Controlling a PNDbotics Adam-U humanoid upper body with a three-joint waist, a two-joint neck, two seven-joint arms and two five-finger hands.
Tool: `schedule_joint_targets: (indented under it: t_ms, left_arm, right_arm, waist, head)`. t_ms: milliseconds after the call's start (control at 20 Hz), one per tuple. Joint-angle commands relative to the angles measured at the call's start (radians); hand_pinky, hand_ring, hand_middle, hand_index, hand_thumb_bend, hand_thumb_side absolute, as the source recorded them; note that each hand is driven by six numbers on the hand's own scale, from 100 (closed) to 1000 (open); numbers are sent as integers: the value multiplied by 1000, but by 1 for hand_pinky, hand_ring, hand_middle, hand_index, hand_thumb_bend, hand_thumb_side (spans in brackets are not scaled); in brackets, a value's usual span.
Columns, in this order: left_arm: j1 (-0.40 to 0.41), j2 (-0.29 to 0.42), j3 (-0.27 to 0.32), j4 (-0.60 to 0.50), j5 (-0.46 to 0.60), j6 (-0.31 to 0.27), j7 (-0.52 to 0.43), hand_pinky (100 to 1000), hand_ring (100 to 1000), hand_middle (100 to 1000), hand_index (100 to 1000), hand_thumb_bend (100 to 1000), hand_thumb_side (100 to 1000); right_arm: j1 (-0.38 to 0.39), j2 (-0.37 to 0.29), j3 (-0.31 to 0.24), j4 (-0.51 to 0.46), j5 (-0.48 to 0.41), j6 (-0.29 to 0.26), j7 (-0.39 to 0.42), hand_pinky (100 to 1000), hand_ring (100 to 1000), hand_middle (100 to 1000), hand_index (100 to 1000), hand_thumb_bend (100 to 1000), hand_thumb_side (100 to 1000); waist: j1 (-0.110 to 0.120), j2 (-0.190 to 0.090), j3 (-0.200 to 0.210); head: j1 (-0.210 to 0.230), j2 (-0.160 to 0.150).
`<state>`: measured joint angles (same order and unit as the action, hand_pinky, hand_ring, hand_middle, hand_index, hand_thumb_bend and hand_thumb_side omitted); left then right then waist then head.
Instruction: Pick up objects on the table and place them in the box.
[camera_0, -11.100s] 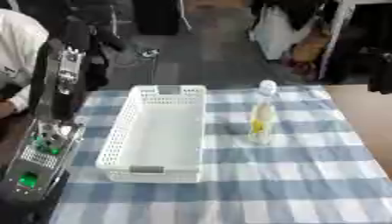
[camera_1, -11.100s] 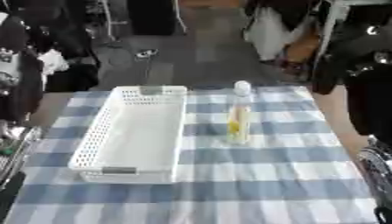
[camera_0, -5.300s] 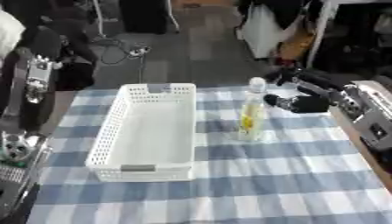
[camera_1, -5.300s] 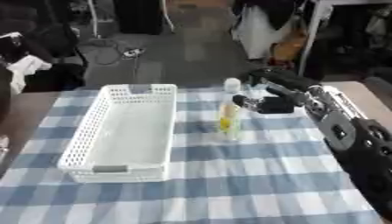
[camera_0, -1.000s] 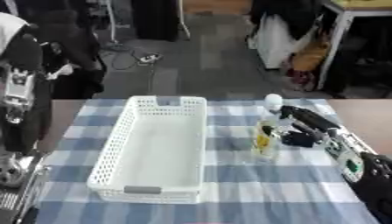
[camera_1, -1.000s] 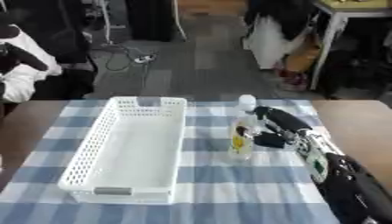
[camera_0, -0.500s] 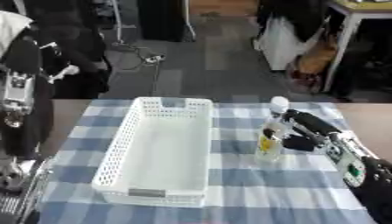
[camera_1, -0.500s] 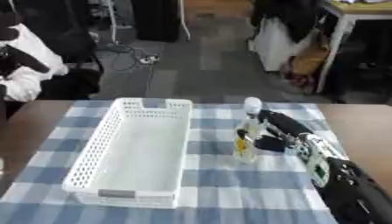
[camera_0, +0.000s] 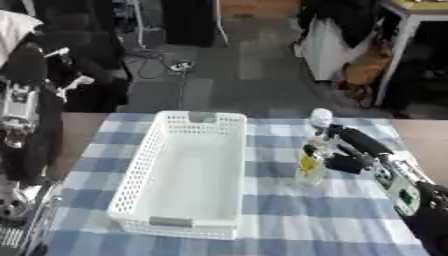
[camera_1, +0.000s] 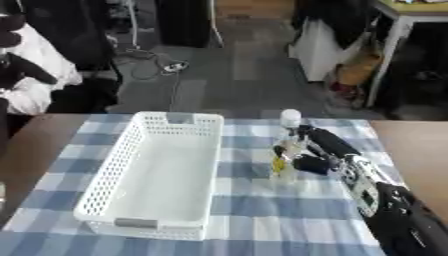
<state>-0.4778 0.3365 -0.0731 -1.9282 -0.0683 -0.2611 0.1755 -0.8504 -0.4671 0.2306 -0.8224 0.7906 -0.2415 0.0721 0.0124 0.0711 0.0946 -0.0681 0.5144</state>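
A clear bottle (camera_0: 311, 159) with a white cap and yellow liquid stands upright on the checked cloth, just right of the white basket (camera_0: 140, 165). My right hand (camera_0: 348, 150) reaches in from the lower right, its fingers and thumb curled against the bottle's right side. The basket holds nothing. My left arm (camera_0: 19, 112) rises along the left edge; its hand (camera_0: 14, 201) shows only partly at the upper left.
The blue and white checked cloth (camera_0: 289, 225) covers the table, with brown tabletop (camera_0: 424, 135) bare at the right. Beyond the far edge are dark floor, cables and furniture. A person in white (camera_1: 31, 65) sits at the far left, away from the objects.
The whole picture has shifted a little, so the camera moved. My right hand stays against the bottle, which still stands in the same spot beside the basket.
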Motion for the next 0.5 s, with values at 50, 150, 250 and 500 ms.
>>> schedule_joint_targets:
  t_ms: [50, 150, 250, 500]
  left_arm:
    - [-18, 3, 2, -20, 6, -1, -3, 509, 460, 812, 757, 266, 973]
    - [-19, 2, 2, -20, 6, -1, -3, 509, 460, 812, 756, 266, 973]
    - [-19, 2, 3, -21, 6, -1, -3, 509, 460, 812, 756, 267, 973]
    - [-19, 3, 2, -21, 7, -1, -4, 510, 460, 812, 757, 267, 973]
  right_arm:
    - [-32, -28, -12, 6, -23, 4, -2, 949, 774, 807, 1000, 358, 1000]
    - [-31, -27, -11, 12, -39, 5, 12, 950, 776, 813, 1000, 361, 1000]
    - [-30, -21, -10, 23, -68, 5, 43, 946, 774, 814, 1000, 372, 1000]
    - [-25, -9, 0, 30, -150, -7, 157, 612, 554, 639, 854, 419, 1000]
  waist:
    - [1, -9, 3]
    - [0, -7, 5]
    - [0, -7, 5]
    - [1, -8, 5]
  head:
    - [-8, -16]
    - [-7, -16]
    - [-4, -15]
    - [-1, -9]
